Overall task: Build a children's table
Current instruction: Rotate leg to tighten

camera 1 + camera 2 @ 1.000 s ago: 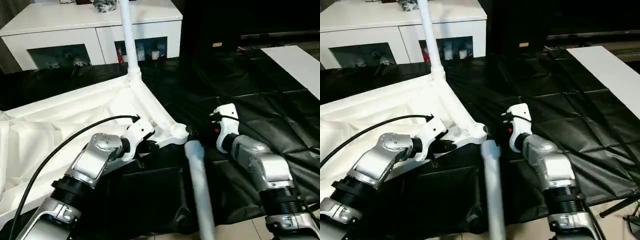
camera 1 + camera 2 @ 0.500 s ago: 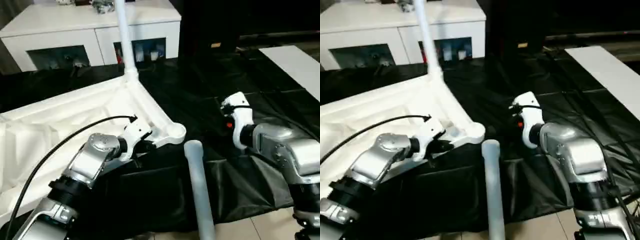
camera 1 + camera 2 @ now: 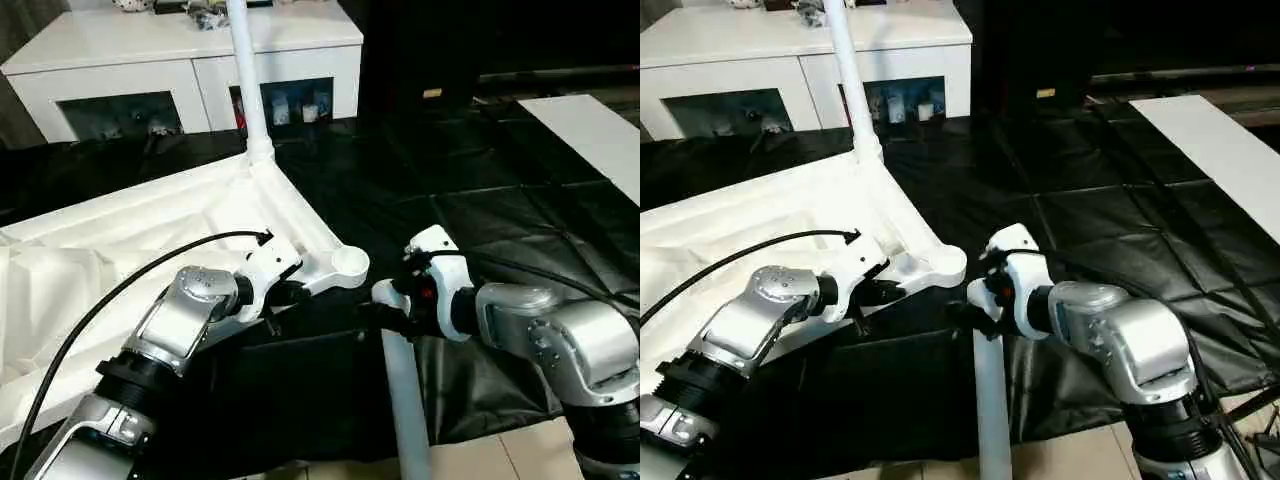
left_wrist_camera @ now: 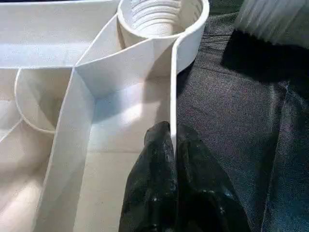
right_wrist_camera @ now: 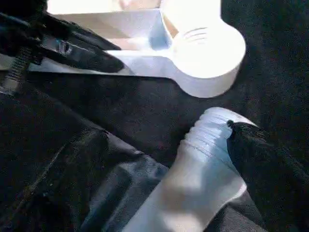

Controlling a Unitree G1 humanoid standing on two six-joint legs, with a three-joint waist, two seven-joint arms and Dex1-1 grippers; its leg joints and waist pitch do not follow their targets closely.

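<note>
The children's table lies as an upside-down white tabletop (image 3: 150,230) on black sheeting. One white leg (image 3: 245,70) stands upright in its far corner socket. The near corner socket (image 3: 350,263) is empty and shows its thread (image 4: 157,17). My left gripper (image 3: 285,293) is shut on the tabletop's thin rim just left of that socket, with a fingertip (image 4: 161,145) on each side of the wall. A loose leg (image 3: 405,400) lies on the sheet, its threaded end (image 5: 207,130) toward the socket. My right gripper (image 3: 392,300) is open around that end, with one finger (image 5: 260,159) against it.
A white cabinet (image 3: 190,60) with glass doors stands behind the tabletop. A white board (image 3: 590,125) lies at the far right. Wrinkled black sheeting (image 3: 480,180) covers the work table, with bare floor tiles (image 3: 490,455) at the front edge. A black cable (image 3: 120,290) arcs over my left forearm.
My right gripper has swung left from beside the leg onto its threaded end. The left gripper has kept its hold on the rim.
</note>
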